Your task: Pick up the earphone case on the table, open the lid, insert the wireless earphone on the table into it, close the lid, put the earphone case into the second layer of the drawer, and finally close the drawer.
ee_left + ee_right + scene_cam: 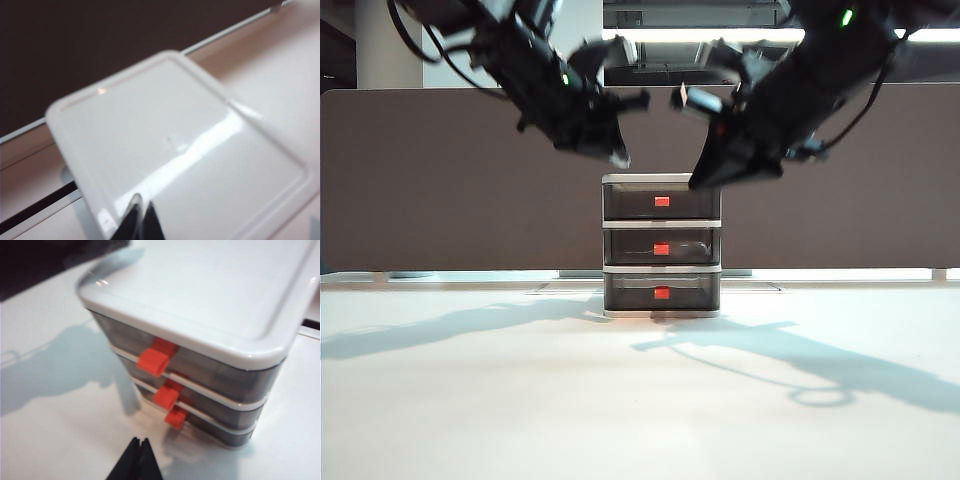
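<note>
White table [640, 400], drawer [661, 245] with all 3 trays shut, case unseen, possibly in tray 2 [661, 247]; my left gripper [139, 220] and right gripper [136, 460] pinched empty above it; risk: clipping its top.

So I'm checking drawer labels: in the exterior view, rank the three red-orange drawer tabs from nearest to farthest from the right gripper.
The right gripper, shut, hovers by the drawer unit's top right corner.
1. Top drawer's tab, just below and left of it.
2. Second layer's tab, in the middle.
3. Bottom drawer's tab, lowest, near the table.
</note>
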